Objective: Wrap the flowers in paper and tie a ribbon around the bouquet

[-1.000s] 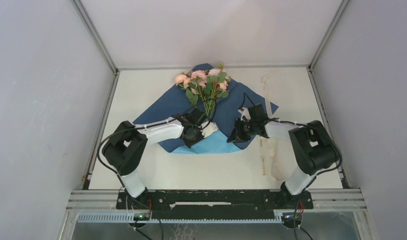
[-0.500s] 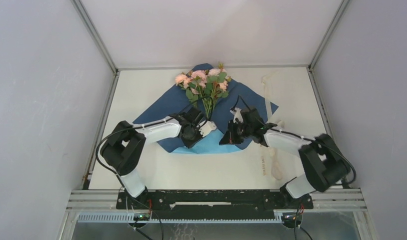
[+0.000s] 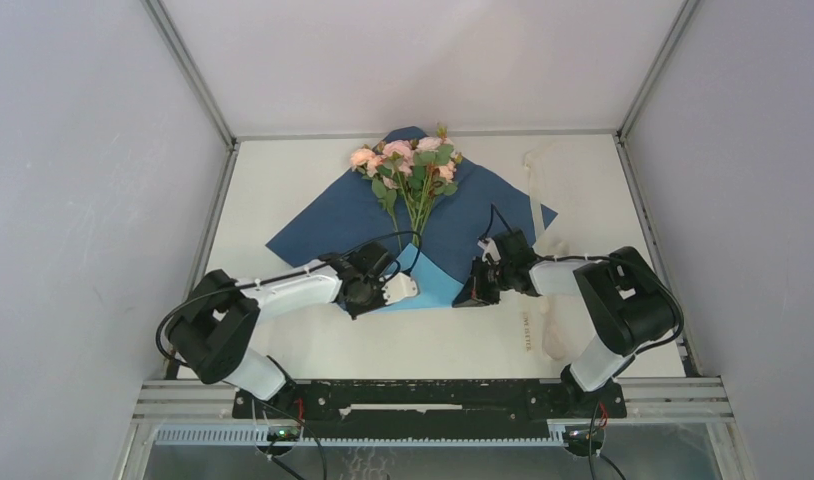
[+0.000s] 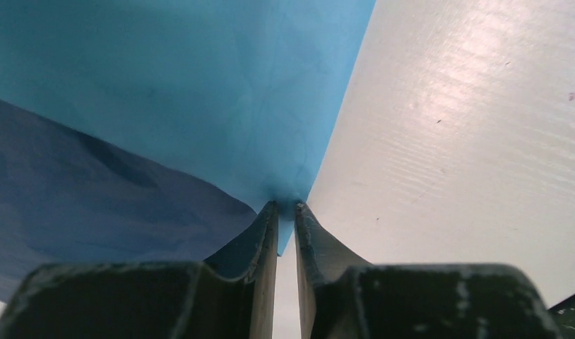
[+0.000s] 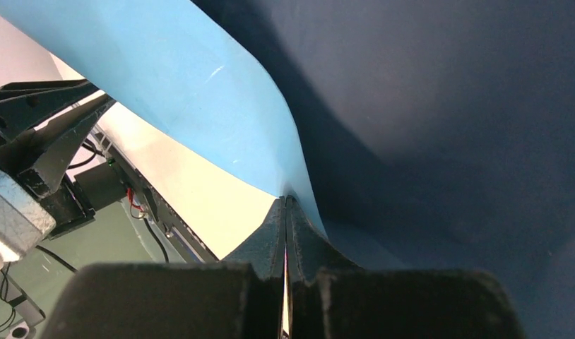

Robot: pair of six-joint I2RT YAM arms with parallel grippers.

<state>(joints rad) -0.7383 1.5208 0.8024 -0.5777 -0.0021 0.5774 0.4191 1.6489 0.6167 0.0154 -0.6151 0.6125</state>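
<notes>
The paper (image 3: 328,215) lies dark-navy side up on the white table. Its near corner is turned over, showing a light-blue flap (image 3: 438,285). The flowers (image 3: 408,165), pink blooms with green stems, lie on its far part, stems pointing toward me. My left gripper (image 3: 405,289) is shut on the flap's left tip; in the left wrist view the light-blue paper (image 4: 200,92) runs into the pinched tips (image 4: 286,206). My right gripper (image 3: 471,292) is shut on the flap's right edge (image 5: 200,85), tips together (image 5: 285,199). The cream ribbon (image 3: 526,328) lies loose to the right.
The ribbon (image 3: 533,205) trails from the far right of the table down toward the right arm's base. Grey walls and metal frame posts close in the table on three sides. A black rail (image 3: 433,395) carries both arm bases at the near edge.
Both grippers have come toward the near edge. The right gripper has closed on the paper edge. The light-blue flap now shows as a triangle between them.
</notes>
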